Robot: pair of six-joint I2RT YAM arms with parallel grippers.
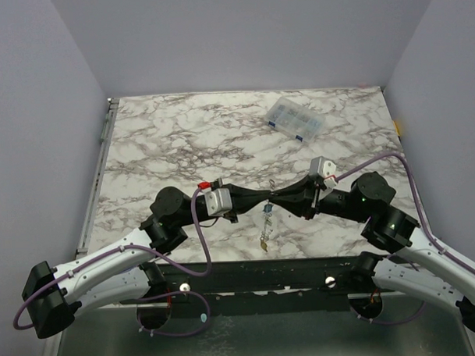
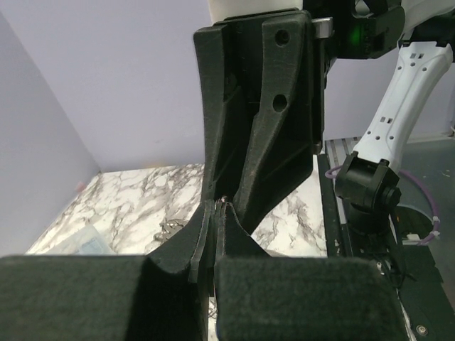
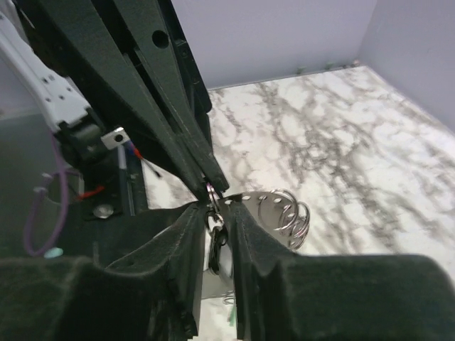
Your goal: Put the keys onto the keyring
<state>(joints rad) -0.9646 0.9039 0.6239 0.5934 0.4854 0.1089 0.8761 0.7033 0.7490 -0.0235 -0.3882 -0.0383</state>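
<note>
Both grippers meet tip to tip above the table's near middle. My left gripper (image 1: 263, 196) (image 2: 215, 207) is shut, and its tips pinch a thin metal hoop, the keyring (image 3: 211, 190). From that hoop the keys (image 1: 265, 224) hang in a short string, a blue head on top and a yellowish one lowest. My right gripper (image 1: 280, 197) (image 3: 217, 206) faces the left one with its jaws a narrow gap apart. The hoop's lower edge and a black-rimmed oval tag (image 3: 217, 238) hang in that gap. Pale table shows between the tag and one finger.
A clear plastic compartment box (image 1: 295, 119) lies at the back right of the marble table (image 1: 166, 141). A bunch of silver rings on the held keyring hangs at the right fingertips. Purple walls close in three sides.
</note>
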